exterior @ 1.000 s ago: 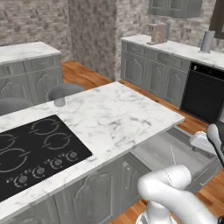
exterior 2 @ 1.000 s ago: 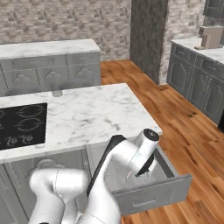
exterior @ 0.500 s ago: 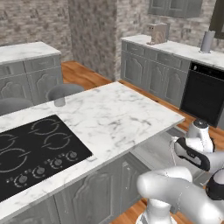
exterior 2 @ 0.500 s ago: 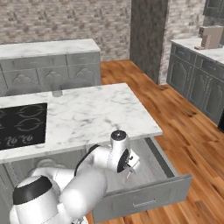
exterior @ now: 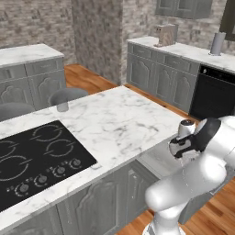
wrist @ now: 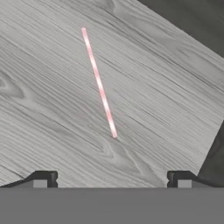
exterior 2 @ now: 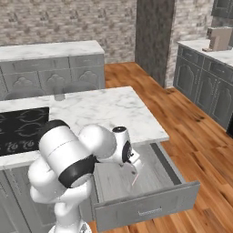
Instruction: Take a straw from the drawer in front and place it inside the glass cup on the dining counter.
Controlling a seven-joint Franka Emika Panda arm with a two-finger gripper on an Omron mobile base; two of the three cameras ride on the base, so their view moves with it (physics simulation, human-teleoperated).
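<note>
No legible brand, label or writing found on any surface.

Straw (wrist: 99, 83) lying flat on the light grey floor of the drawer (exterior 2: 150, 207), pulled open from under the dining worktop (exterior 2: 109, 111). Long axis in the hand view running from upper left to lower right, near end toward the middle of the frame, roughly centred between the two fingers (wrist: 43, 178). In the right base view, seen as a thin pink line (exterior 2: 134, 179) on the drawer floor, tilted diagonally to the drawer's front-to-back line, well clear of the front panel.

Gripper (wrist: 113, 179) poised above the straw, fingers released and spread wide, grasping nothing, not touching the straw. Hand (exterior 2: 125, 152) positioned over the open drawer, just past the worktop edge.

Glass cup (exterior: 62, 106) standing upright on the far side of the worktop, beyond the black cooktop (exterior: 32, 158).
</note>
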